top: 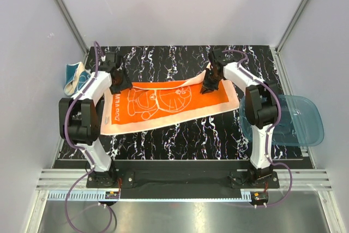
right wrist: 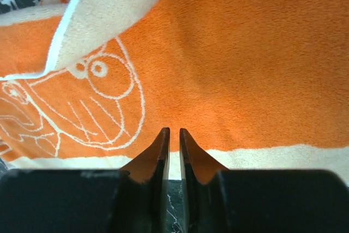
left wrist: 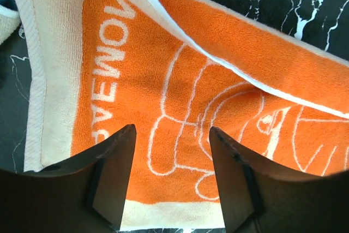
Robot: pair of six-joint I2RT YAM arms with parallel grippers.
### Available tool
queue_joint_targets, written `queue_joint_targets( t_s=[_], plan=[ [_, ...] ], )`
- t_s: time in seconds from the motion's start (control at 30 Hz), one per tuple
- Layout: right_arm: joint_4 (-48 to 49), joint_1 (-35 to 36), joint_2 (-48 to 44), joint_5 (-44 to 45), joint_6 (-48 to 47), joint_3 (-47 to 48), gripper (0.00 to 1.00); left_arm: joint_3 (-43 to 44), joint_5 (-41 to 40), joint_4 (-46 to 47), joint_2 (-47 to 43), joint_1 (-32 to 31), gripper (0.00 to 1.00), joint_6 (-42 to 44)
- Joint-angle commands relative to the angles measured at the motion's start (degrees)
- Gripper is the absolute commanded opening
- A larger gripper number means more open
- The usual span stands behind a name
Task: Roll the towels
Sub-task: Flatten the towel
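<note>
Fingers (right wrist: 155, 159) of the right gripper (right wrist: 172, 133) are pressing almost together, holding nothing above the face of the orange towel (top: 163, 105), toward 1 o'clock of the cloth. Beside them, a corner is folding back over the orange face, showing its pale underside. This towel is lying spread across the middle of the black marbled table (top: 180, 58), white cartoon outline facing up. At its 10 o'clock corner the left gripper (left wrist: 172, 132) is hovering with 2 fingers (left wrist: 112, 173) spread wide above the white lettering, holding nothing. The teal towel (top: 73, 77) is lying bunched at the table's 10 o'clock edge, outside the left arm. A translucent blue tray (top: 297, 121) is sitting at 3 o'clock, beyond the right arm.
</note>
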Motion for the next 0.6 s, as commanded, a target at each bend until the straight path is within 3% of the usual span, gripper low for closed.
queue_joint_targets(
  t_s=[0.0, 0.1, 0.17, 0.23, 0.27, 0.37, 0.57],
  plan=[
    [4.83, 0.61, -1.24, -2.22, -0.29, -0.03, 0.18, 0.99, 1.50, 4.03, 0.80, 0.59, 0.56, -0.32],
    [6.50, 0.70, -0.54, -3.19, 0.16, -2.13, 0.17, 3.71, 0.81, 3.24, 3.70, -0.29, 0.47, -0.32],
    [7.21, 0.79, -0.28, -3.54, 0.33, -2.84, 0.17, 5.03, -0.51, 2.36, 5.90, -1.17, 0.54, -0.67],
    [8.17, 0.79, -0.19, -3.80, 0.33, -4.15, 0.16, 5.91, -0.87, 3.41, 7.39, -1.61, 0.72, -1.02],
    [8.44, 0.79, -0.28, -3.80, 0.33, -4.60, 0.15, 6.00, -0.61, 4.03, 7.66, -1.96, 0.76, -1.11],
    [9.49, 0.88, -0.45, -4.07, 0.33, -6.36, 0.14, 6.00, -0.60, 6.22, 8.80, -2.58, 0.81, -2.08],
    [10.90, 1.23, -0.45, -5.03, 0.33, -8.73, 0.12, 8.81, -1.39, 7.37, 12.93, -3.28, 0.81, -4.45]
  ],
)
